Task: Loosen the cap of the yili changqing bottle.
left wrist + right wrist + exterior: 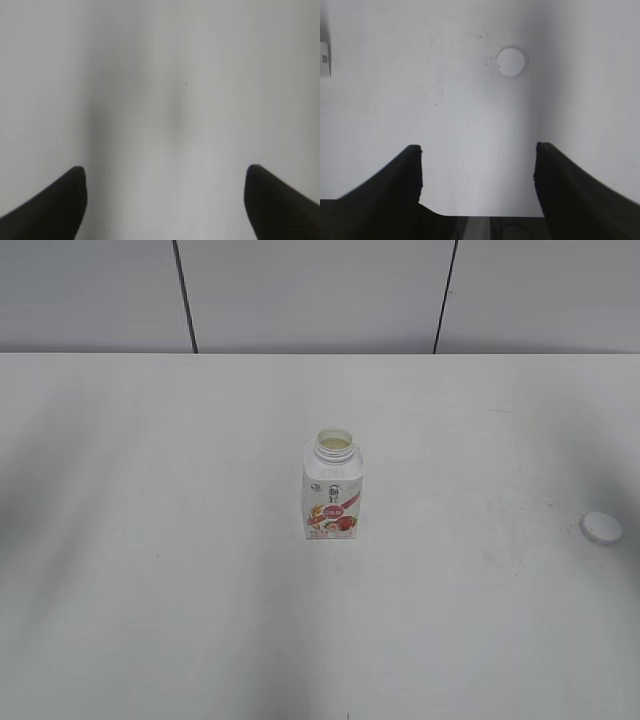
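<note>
Cap (pixel 601 528) is already off, lying on the bench (pixel 150 590) well right of the upright open bottle (pixel 332 490), both jaws spread and empty; if you regrip, that light, squishy bottle tips easily, so take its squarish body low.

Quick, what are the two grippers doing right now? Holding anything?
Left gripper: open, holding nothing, only bare table below it.
Right gripper: open, holding nothing; the cap lies on the table beyond it.
</note>
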